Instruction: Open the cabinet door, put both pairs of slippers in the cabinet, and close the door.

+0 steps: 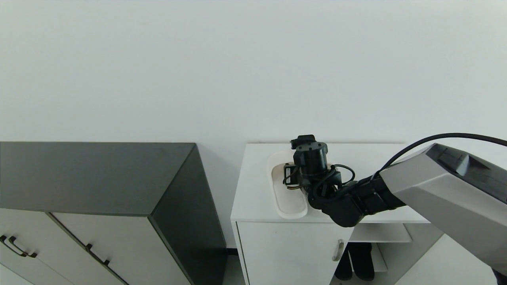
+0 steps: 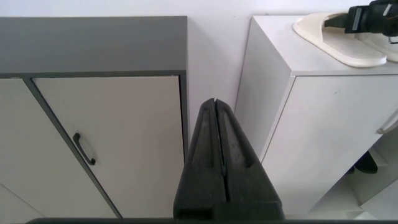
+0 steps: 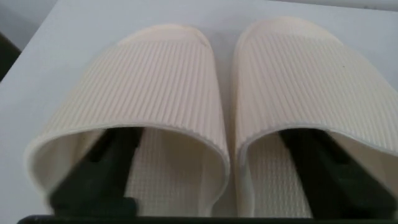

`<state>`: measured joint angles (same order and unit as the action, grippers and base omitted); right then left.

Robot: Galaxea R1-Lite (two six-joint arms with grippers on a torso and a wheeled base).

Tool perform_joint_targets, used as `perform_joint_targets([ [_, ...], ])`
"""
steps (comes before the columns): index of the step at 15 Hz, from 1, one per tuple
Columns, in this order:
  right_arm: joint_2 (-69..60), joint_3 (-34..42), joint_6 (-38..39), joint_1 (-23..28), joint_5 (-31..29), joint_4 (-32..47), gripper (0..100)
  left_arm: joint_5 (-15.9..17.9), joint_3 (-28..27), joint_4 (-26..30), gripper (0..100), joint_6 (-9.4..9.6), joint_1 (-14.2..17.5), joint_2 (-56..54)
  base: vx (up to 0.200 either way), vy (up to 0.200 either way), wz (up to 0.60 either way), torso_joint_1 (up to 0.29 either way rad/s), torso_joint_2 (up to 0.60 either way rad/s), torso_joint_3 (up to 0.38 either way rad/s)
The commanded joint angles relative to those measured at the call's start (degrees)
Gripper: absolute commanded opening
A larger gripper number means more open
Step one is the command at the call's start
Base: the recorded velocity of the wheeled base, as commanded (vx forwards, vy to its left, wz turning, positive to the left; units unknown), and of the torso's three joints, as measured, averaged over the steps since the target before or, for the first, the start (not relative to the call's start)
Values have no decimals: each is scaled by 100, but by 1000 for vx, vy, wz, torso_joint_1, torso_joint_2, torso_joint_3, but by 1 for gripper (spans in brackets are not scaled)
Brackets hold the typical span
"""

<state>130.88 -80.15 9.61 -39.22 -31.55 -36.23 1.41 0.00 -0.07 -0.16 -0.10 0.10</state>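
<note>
Black slippers (image 1: 353, 261) inside cabinet (image 1: 289, 253), cream pair (image 1: 291, 202) atop

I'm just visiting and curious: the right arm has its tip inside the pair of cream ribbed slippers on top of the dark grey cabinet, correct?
Not quite: the pair of cream ribbed slippers sits on the white cabinet, not the dark grey cabinet beside it, as the head view shows. The right end effector is indeed inside them.
</note>
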Motion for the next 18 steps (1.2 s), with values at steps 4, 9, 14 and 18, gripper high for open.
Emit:
perform_joint_targets([
  [4, -10, 8, -3, -7, -9, -60, 0, -1, 0, -1, 0, -2, 1, -1, 0, 0, 0, 0, 0, 0],
  [9, -1398, 1028, -214, -446, 290, -51, 0, -1, 0, -1, 0, -2, 1, -1, 0, 0, 0, 0, 0, 0],
  [14, -2805, 3146, -187, -693, 1081, -95, 0, -1, 0, -1, 0, -2, 1, -1, 0, 0, 0, 0, 0, 0],
  [18, -3068, 3419, -161, -745, 1107, -104, 0, -1, 0, -1, 0, -2, 1, -1, 0, 0, 0, 0, 0, 0],
])
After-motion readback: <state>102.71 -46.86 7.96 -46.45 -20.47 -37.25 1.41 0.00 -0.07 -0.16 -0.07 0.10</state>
